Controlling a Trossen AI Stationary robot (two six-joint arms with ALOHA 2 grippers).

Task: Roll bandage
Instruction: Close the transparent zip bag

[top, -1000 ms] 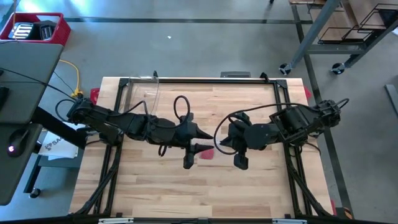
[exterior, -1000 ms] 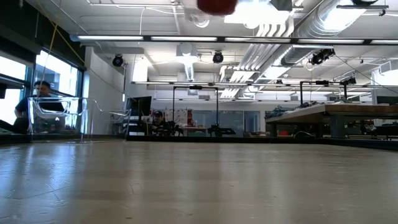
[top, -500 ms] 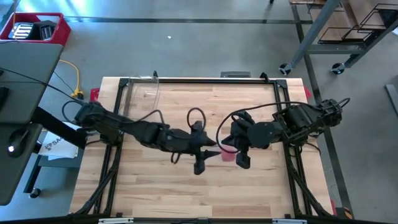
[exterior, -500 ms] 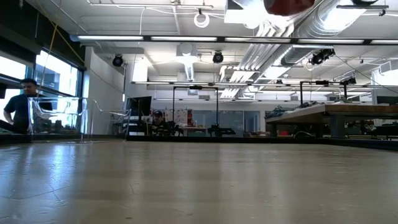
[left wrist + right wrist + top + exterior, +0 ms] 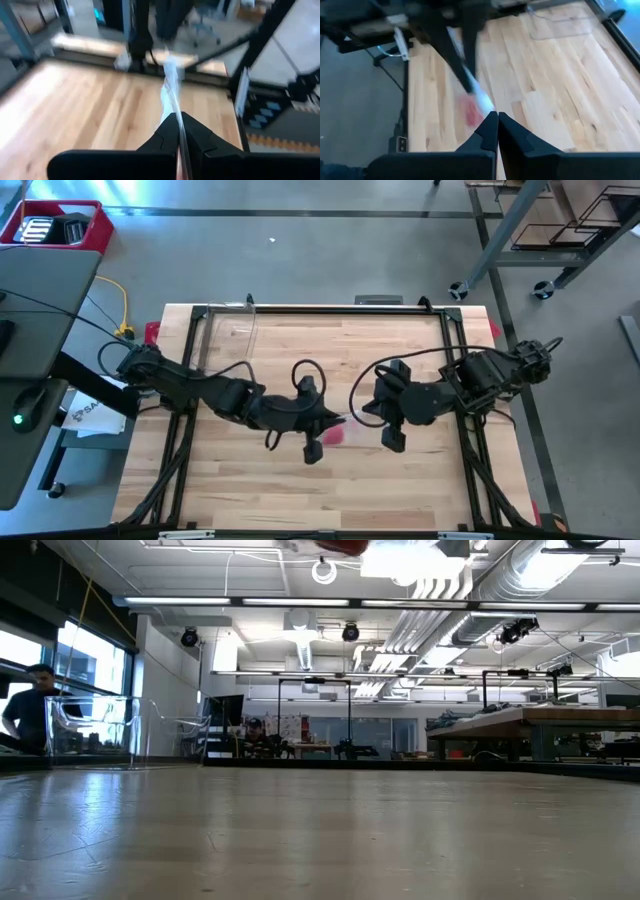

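Observation:
The red bandage [image 5: 334, 434] hangs above the table's middle, between my two grippers. It shows at the top edge of the low view as a red bit [image 5: 340, 544], and in the right wrist view as a red blur [image 5: 470, 112]. It hangs with a crinkled clear plastic bag [image 5: 170, 85], which runs as a narrow strip from one gripper to the other. My left gripper [image 5: 334, 420] is shut on the plastic from the left. My right gripper [image 5: 364, 412] is shut on it from the right. Whether the bandage is inside the bag cannot be told. My left gripper pinches the clear bag's plastic [image 5: 178, 120] between its two shut fingers, coming level from the table's left. The plastic runs on past the fingertips as a thin strip, clear of the table. My right gripper pinches the bag's other end [image 5: 487, 106] between its shut fingers, slanting in from the table's right. The plastic stretches away from it toward the left gripper, and the red bandage hangs beside that strip, lifted clear.
A dark frame [image 5: 300, 310] runs round the wooden table top [image 5: 400, 490]. A clear plastic piece [image 5: 245, 330] stands at the far left of the table. Bare wood lies near the front edge. A person [image 5: 25, 705] stands in the room beyond.
My left gripper went toward the right gripper, then back toward the table's left, and has shut on the plastic. The red bandage swung right and back left with it, staying clear of the table.

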